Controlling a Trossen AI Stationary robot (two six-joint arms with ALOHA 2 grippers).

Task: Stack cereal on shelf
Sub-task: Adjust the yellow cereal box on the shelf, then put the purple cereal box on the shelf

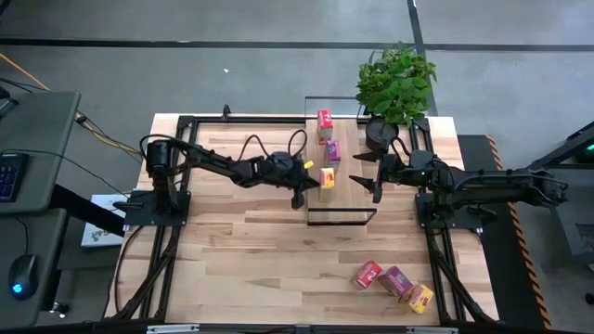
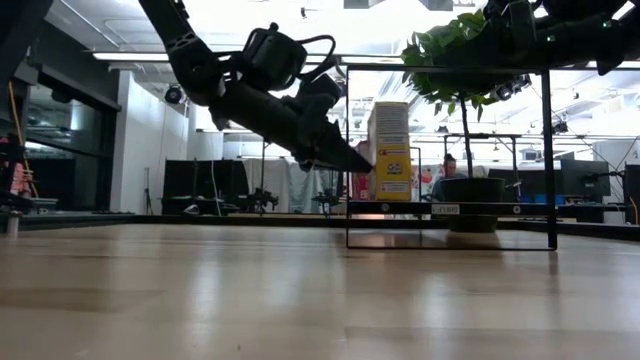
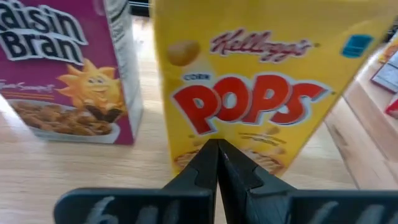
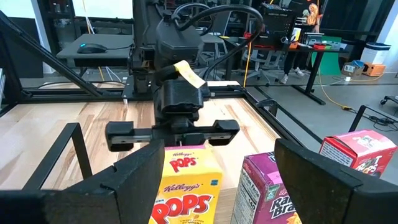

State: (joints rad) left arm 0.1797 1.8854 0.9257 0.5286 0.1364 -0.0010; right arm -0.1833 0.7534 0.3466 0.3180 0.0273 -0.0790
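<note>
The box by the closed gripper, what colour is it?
Yellow, with red letters; the left wrist view shows it best.

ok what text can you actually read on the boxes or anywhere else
"Kellogg's" and "CORN POPS" on the yellow cereal box facing the shut left gripper.
"aisin Bran", first letter cut off, on the purple cereal box beside it.
"Kellogg's POPS" again on that yellow box's other face in the right wrist view.
The red-and-white box has print too blurred to read.
The three boxes on the table are too small to read.

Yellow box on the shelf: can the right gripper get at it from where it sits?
Probably yes. The right gripper is open, facing the yellow box with clear shelf between; the shut left gripper is on the far side.
</note>
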